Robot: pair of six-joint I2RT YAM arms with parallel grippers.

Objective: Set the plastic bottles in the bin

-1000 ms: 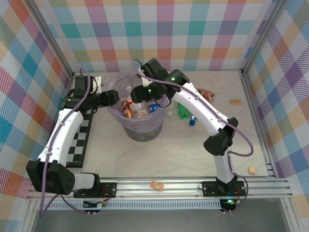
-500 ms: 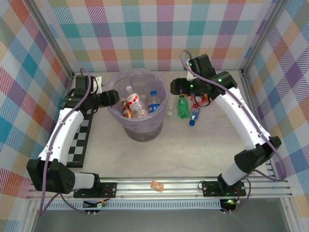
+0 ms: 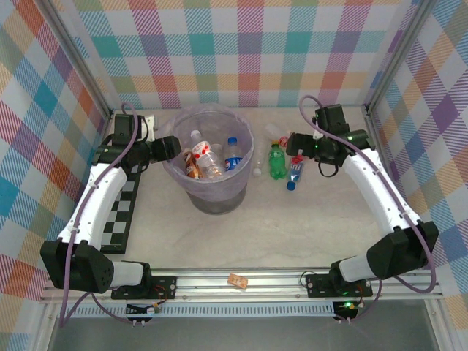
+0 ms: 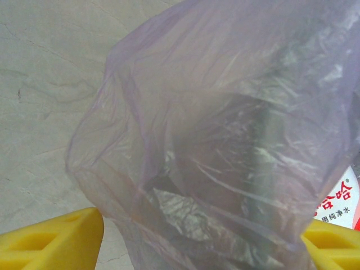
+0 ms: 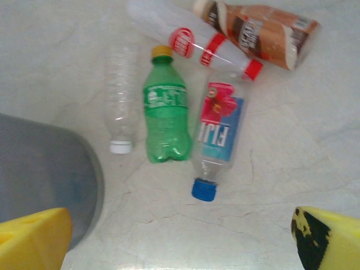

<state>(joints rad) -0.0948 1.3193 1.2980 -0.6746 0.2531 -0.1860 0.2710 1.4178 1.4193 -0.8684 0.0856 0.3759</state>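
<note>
The right gripper (image 5: 180,242) has its yellow fingers (image 5: 34,239) spread wide with nothing between them, hovering over bare table (image 5: 281,185) just near of a cluster of plastic bottles. From above, this gripper (image 3: 296,142) sits right of the bin (image 3: 219,199).

Five bottles lie on their sides here, close together:
- a clear unlabelled one with a white cap (image 5: 121,104);
- a green one with a yellow cap (image 5: 166,118), just beside it;
- a clear Fiji bottle with a blue cap (image 5: 216,140);
- a clear one with red label bands and a red cap (image 5: 197,44), touching the Fiji bottle's base;
- an amber-brown one (image 5: 259,28), farthest off.

The left gripper (image 3: 167,148) is at the bin's left rim. Its yellow fingers (image 4: 53,244) stand apart with the pale lilac bag (image 4: 225,140) bunched between them; whether they pinch it, I cannot tell.

Inside the round grey bin there seem to be three bottles, though the liner blurs them:
- one with a brown-orange label (image 3: 191,162);
- a clear one with a red label (image 3: 206,151);
- one with a blue cap (image 3: 232,155).

One small tan block (image 3: 235,280) rests on the near rail.
</note>
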